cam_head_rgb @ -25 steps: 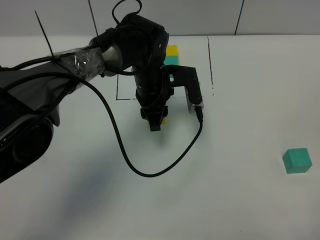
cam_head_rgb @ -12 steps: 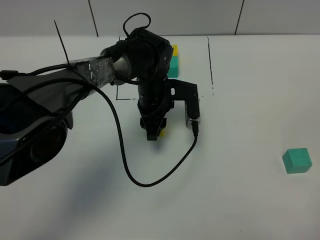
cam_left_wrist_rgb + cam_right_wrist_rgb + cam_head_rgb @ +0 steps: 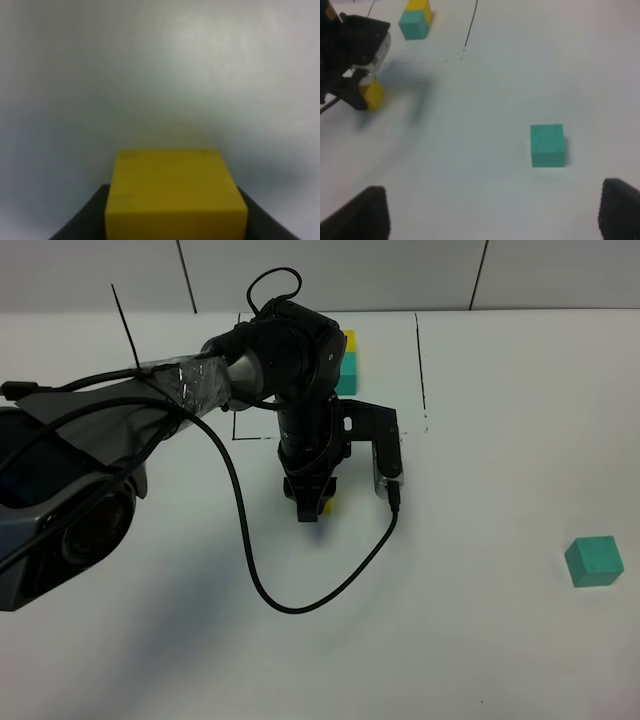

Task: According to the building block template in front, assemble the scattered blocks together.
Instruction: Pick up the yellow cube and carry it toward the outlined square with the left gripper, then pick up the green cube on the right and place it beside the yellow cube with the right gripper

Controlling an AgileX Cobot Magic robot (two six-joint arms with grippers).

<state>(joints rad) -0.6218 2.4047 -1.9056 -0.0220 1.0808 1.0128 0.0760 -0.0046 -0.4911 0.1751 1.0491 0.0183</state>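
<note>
The template (image 3: 344, 360), a yellow cube joined to a teal one, sits at the back inside a thin black outline (image 3: 421, 360). It also shows in the right wrist view as the template (image 3: 415, 20). My left gripper (image 3: 312, 502) points down in front of the outline, shut on the yellow cube (image 3: 326, 507), which sits low at the table. In the left wrist view the yellow cube (image 3: 175, 192) fills the gap between the dark fingers (image 3: 82, 220). The teal cube (image 3: 594, 561) lies alone at the far right. My right gripper (image 3: 495, 192) hovers open well back from the teal cube (image 3: 547, 145).
The left arm's black cable (image 3: 300, 600) loops over the white table in front of the gripper. A wrapped arm segment (image 3: 150, 380) crosses from the left. The white wall (image 3: 400, 275) closes off the back.
The left arm has shifted a little toward the front with the yellow cube, then held still. The teal cube has not moved.
</note>
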